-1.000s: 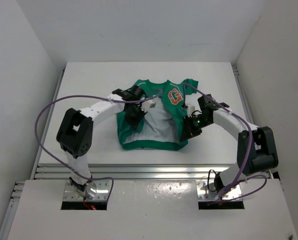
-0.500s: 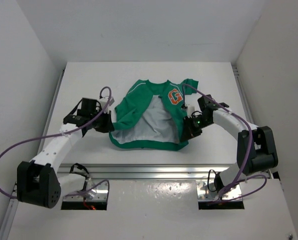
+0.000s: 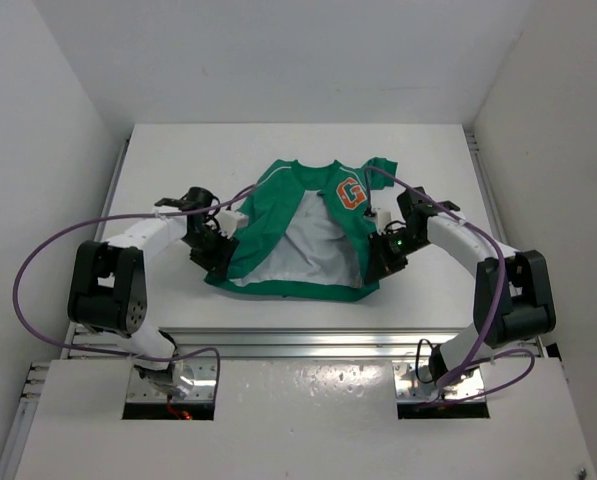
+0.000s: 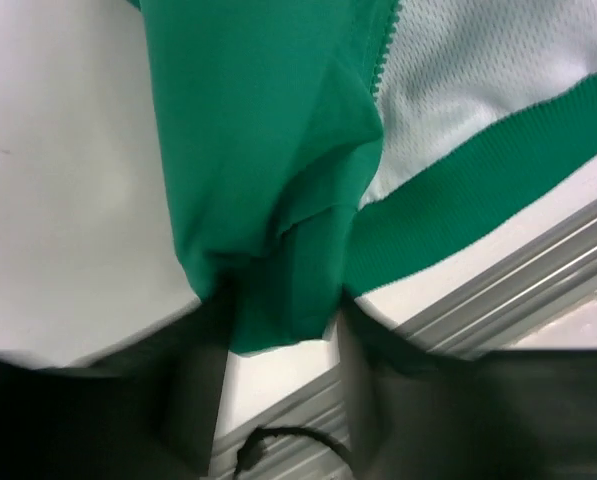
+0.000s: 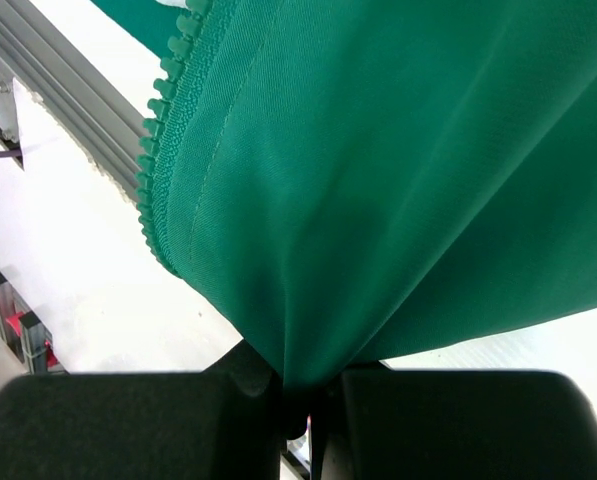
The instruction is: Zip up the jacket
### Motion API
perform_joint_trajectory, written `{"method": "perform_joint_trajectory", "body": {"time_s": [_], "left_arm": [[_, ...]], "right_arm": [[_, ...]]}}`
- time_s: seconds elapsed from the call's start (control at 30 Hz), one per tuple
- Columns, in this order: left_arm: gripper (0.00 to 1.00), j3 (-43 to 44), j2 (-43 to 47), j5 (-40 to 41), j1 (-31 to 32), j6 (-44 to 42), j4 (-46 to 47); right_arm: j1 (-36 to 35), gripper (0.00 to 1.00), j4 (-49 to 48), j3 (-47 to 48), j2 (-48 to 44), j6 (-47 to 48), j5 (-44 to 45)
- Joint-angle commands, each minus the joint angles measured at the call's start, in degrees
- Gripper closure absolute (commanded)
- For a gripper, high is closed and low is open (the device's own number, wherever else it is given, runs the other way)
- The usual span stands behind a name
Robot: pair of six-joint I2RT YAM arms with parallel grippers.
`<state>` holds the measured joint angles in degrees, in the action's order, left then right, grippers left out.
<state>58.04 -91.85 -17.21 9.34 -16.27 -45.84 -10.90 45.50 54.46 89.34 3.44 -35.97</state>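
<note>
Jacket position: the jacket [image 3: 303,235] lies flat in the middle of the table [image 3: 158,160], collar toward the far edge, hem toward the near edge, well clear of all four corners.
Jacket state: the front is open, the pale lining [image 3: 313,245] shows between the two panels, and the zip is not yet joined.
Weight and feel: judged light, soft and limp. It will fold and drag rather than hold a shape, and a pull on one corner will likely shift the whole garment.
Where to hold: the bottom ends of the two front edges, close to the zip teeth [image 5: 163,150], look best. The hem band there seems thicker and less likely to slip.
Left claw: the left claw [image 3: 215,258] sits at the jacket's bottom corner nearest the table's left edge. In its wrist view the fingers [image 4: 193,400] are partly open and still opening around a folded hem corner, which fills the gap between them. It appears to be letting go of that fold.
Right claw: the right claw [image 3: 383,262] is at the panel nearest the table's right edge. Its jaws are almost together, pinching a thin fold of green cloth beside the teeth.
Risk: thin cloth may slide out under tension.
</note>
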Motion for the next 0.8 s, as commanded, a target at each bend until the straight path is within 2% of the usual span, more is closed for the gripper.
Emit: {"method": "perform_joint_trajectory", "body": {"time_s": [0.0, 0.13, 0.37, 0.6, 0.77], "left_arm": [[0.47, 5.2, 2.0, 2.7, 1.1, -6.6, -5.1], [0.37, 12.9, -0.2, 3.5, 2.5, -7.7, -8.6], [0.38, 20.0, -2.3, 5.5, 6.9, -9.3, -12.7], [0.38, 22.3, -4.1, 9.4, 13.4, -10.5, -17.3], [0.36, 21.8, -7.5, 17.6, 17.5, -3.8, -17.3]], "right_arm": [[0.3, 1.0, 0.0, 2.1, -0.5, 0.8, -0.2], [0.3, 1.0, -0.1, 2.3, -0.3, 0.5, -0.2], [0.3, 1.0, 0.2, 2.1, -0.5, 1.0, 0.1], [0.6, 1.0, 0.8, 1.6, -0.9, 1.7, 0.5], [1.2, 1.0, 0.8, 1.4, -1.3, 1.7, 0.6]]}}
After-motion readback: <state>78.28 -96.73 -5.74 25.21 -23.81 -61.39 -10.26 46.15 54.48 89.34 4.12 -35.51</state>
